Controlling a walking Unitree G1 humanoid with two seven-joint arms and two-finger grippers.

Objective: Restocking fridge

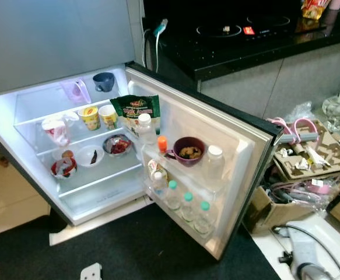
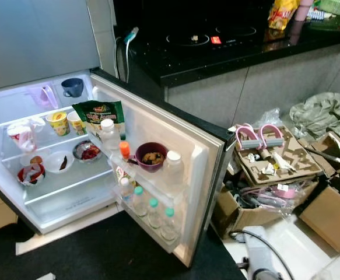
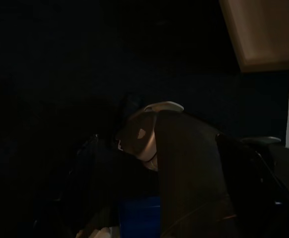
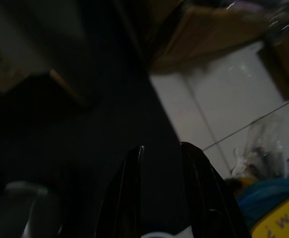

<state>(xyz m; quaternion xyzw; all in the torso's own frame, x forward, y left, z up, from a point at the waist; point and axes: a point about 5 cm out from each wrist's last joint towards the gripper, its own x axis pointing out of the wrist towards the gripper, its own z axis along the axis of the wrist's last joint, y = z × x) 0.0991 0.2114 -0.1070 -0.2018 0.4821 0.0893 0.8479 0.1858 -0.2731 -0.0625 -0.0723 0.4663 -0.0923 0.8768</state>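
The low fridge (image 1: 70,192) stands open and lit. Its shelves hold a blue mug (image 1: 104,81), two yellow cups (image 1: 90,116), a plastic bag (image 1: 56,129) and three small bowls (image 1: 118,145). On the door (image 1: 234,134) racks are a green snack bag (image 1: 136,111), a purple bowl of food (image 1: 188,151), an orange-capped bottle (image 1: 162,144), a white-capped bottle (image 1: 214,163) and green-capped bottles (image 1: 187,207). My right arm (image 1: 307,262) hangs at the lower right. Its gripper (image 4: 161,148) is open over the floor, holding nothing. My left gripper (image 3: 164,193) hangs in deep shade.
A black counter with a cooktop (image 1: 239,29) runs behind the door. Open cardboard boxes of clutter (image 1: 309,157) and a grey cloth (image 2: 324,114) crowd the floor to the right. A dark mat (image 1: 140,251) lies in front of the fridge.
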